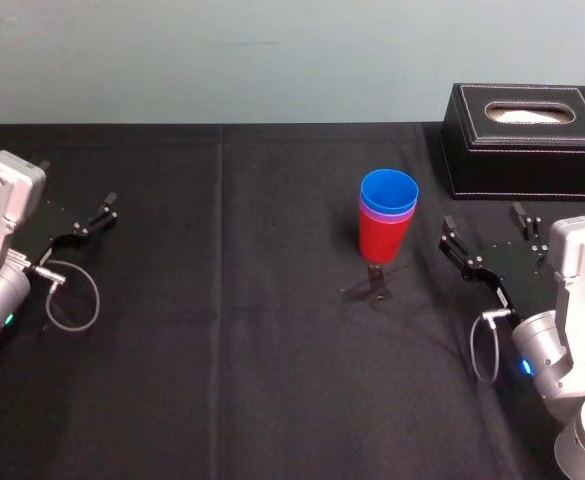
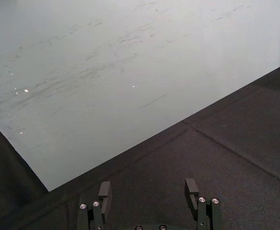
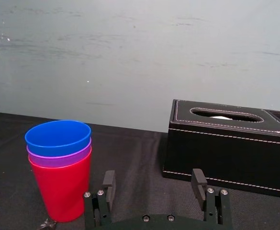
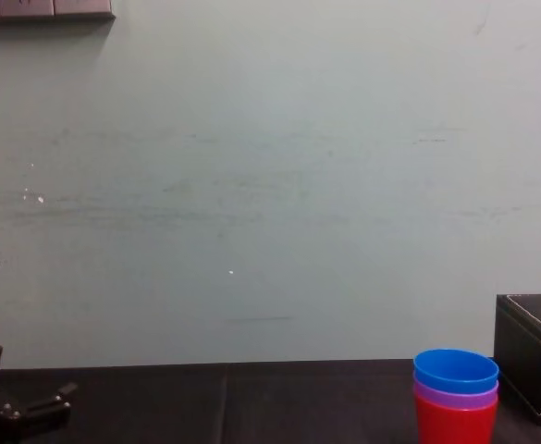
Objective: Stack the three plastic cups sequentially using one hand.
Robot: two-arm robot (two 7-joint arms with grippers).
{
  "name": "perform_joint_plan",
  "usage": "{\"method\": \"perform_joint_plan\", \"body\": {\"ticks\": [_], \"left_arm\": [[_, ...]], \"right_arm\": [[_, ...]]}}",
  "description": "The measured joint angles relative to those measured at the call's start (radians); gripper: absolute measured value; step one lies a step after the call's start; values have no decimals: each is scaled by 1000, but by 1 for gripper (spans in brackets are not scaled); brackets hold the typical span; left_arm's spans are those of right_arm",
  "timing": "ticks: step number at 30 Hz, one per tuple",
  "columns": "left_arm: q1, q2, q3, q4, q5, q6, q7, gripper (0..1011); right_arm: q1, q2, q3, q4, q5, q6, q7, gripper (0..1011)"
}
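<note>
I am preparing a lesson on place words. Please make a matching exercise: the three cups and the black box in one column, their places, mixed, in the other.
1. blue cup
2. purple cup
3. red cup
4. black box

A. outermost, standing on the table
B. far right, apart from the cups
C. innermost, rim highest
D. between the other two cups

Pairs: 1-C, 2-D, 3-A, 4-B

Left gripper and right gripper: open, empty.
</note>
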Motion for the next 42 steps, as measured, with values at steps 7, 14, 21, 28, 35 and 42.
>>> {"method": "perform_joint_plan", "body": {"ticks": [7,14,21,28,35,42], "left_arm": [[0,0,0,0,0,0,0,1005],[0,0,0,0,0,0,0,1005],[0,0,0,0,0,0,0,1005],[0,0,0,0,0,0,0,1005],[0,0,0,0,0,0,0,1005],[0,0,0,0,0,0,0,1004]], "right_arm": [[0,0,0,-1,1,1,0,1002],[0,1,0,-1,1,2,0,1003],[0,1,0,-2,1,2,0,1003],[0,1,0,-2,1,2,0,1002],[0,1,0,-2,1,2,0,1003],[0,1,0,-2,1,2,0,1003]]}}
